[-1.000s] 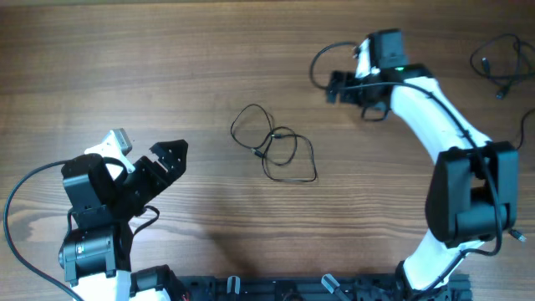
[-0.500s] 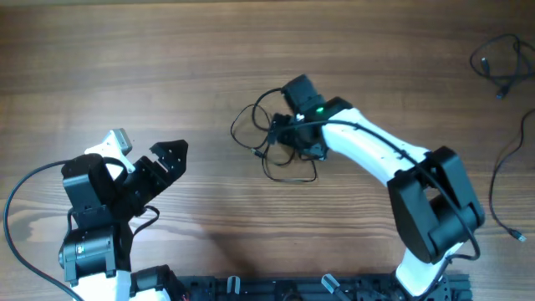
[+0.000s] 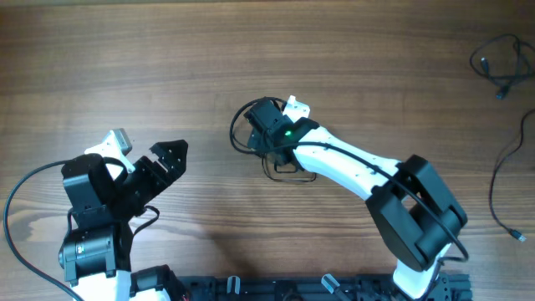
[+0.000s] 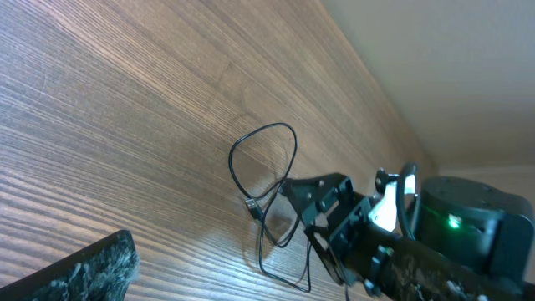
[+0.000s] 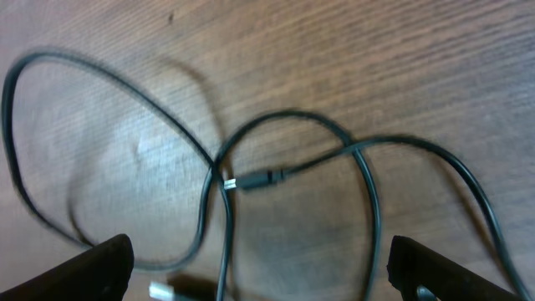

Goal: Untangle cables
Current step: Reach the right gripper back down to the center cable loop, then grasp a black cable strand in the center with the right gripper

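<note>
Jaws wide and empty, the right gripper (image 5: 263,272) hangs over the tangled cables (image 5: 259,179), hiding most of them from overhead; the left gripper (image 3: 147,150), equally agape and empty, sits well left of them, loose black wires (image 3: 500,68) far right.

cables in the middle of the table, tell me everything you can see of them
Thin black cables, rubbery-looking, lie flat on the wooden table in loose overlapping loops that cross near the middle. A small black plug with a silver tip sits at the crossing. The open right pincer straddles them from above; whether it touches them cannot be told.
</note>
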You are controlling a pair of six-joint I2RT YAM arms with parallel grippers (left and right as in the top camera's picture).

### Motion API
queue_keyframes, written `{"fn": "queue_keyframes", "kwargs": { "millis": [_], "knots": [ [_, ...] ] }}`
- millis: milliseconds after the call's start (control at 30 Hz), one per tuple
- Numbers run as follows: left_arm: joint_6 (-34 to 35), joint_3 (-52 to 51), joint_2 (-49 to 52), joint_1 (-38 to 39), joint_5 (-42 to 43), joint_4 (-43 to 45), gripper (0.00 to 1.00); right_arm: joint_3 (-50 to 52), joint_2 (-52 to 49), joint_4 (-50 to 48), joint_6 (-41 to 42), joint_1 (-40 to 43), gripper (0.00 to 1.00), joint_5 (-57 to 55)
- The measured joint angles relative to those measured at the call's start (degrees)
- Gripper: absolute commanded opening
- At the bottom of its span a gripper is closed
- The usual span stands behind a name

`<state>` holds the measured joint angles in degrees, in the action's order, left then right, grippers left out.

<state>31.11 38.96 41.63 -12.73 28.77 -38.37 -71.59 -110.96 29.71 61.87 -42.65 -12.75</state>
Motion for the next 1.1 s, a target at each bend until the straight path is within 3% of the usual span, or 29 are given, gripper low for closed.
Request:
{"fn": "queue_keyframes", "kwargs": {
  "millis": [433,500,567,633,700,967,1100],
  "knots": [
    [0.0,0.0,0.0,0.0,0.0,0.0,1.00,-2.1,-4.8,0.4,5.6,-1.7,0.97,-1.4],
    [0.0,0.0,0.0,0.0,0.0,0.0,1.00,-2.8,-5.3,1.2,5.6,-1.7,0.83,-1.4],
    [0.0,0.0,0.0,0.0,0.0,0.0,1.00,-3.2,-5.8,2.4,5.6,-1.7,0.57,-1.4],
    [0.0,0.0,0.0,0.1,0.0,0.0,1.00,-3.3,-6.1,2.5,6.1,-1.7,0.18,-1.2],
    [0.0,0.0,0.0,0.5,0.0,0.0,1.00,-3.4,-6.2,2.1,6.4,-1.7,0.05,-0.6],
    [0.0,0.0,0.0,4.5,0.0,0.0,1.00,-3.9,-6.8,1.1,6.1,-1.4,0.04,2.3],
    [0.0,0.0,0.0,4.9,0.0,0.0,1.00,-4.4,-5.8,6.9,5.1,-0.6,0.04,4.3]
  ]
}}
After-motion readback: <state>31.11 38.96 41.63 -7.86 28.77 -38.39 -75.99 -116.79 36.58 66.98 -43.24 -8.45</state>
